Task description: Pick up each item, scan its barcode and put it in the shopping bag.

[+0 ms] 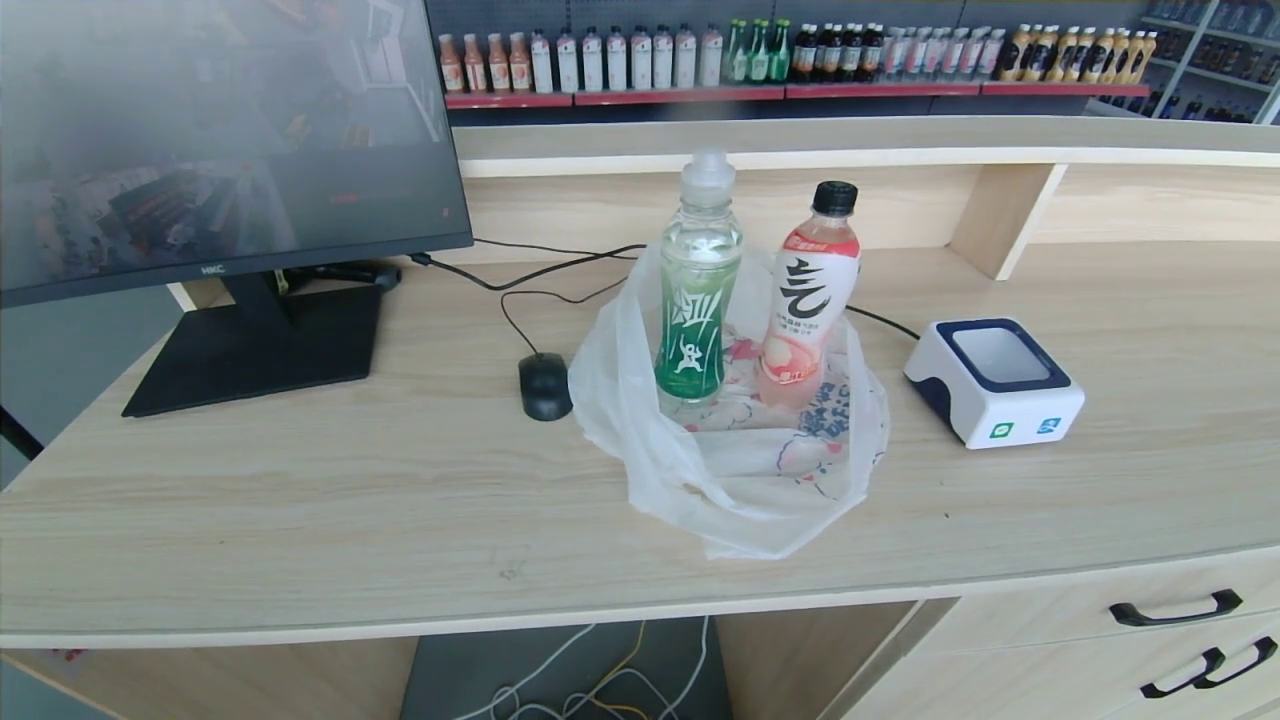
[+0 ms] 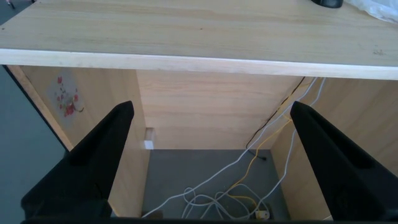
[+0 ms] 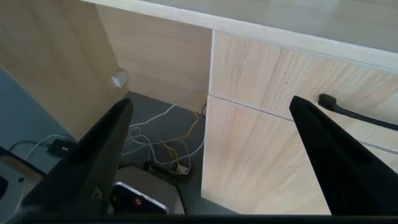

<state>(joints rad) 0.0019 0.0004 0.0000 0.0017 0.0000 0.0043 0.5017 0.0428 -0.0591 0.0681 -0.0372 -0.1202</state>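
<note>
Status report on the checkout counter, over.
Left gripper and right gripper open, empty, below the counter edge. Green bottle and pink bottle upright in shopping bag. Mouse close beside bag.

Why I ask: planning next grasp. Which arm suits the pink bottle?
Right, probably. The pink bottle stands at the right of the bag, nearest the scanner. The left gripper and right gripper hang open below the counter; neither leads.

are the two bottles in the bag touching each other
Apart. The head view shows a clear strip of the shopping bag between the green bottle and the pink bottle all the way down their sides.
</note>
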